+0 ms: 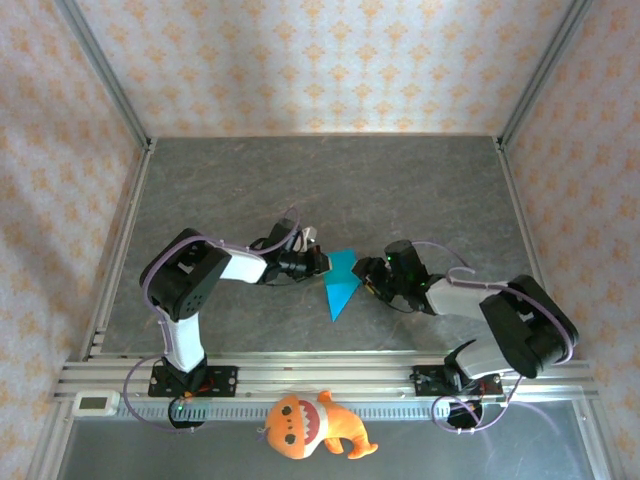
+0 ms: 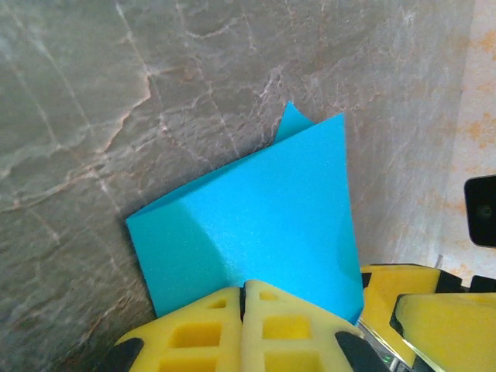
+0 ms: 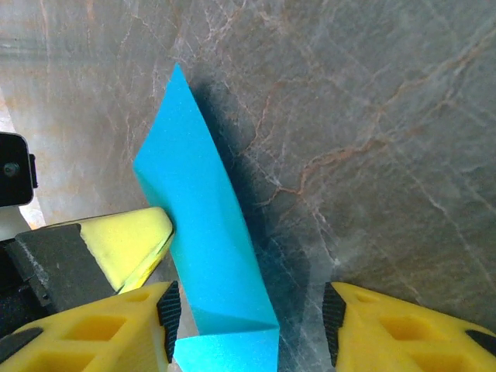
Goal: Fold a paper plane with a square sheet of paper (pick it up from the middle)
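At the middle of the table [image 1: 420,190], the square sheet of paper [image 1: 341,282] is folded pointed. The left gripper [image 2: 242,298] pinches it, the right gripper [image 3: 248,314] is spread. More folds seem left.

Orange plush toy [image 1: 310,427] by front rail [image 1: 330,379]

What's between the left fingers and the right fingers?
The folded blue paper: the left fingers pinch its edge, the right fingers stand open astride it, per both wrist views.

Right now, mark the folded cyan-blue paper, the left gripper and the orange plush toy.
folded cyan-blue paper [image 1: 342,280], top view, its middle.
left gripper [image 2: 242,293], left wrist view, between shut fingertips.
orange plush toy [image 1: 308,427], top view, its body.
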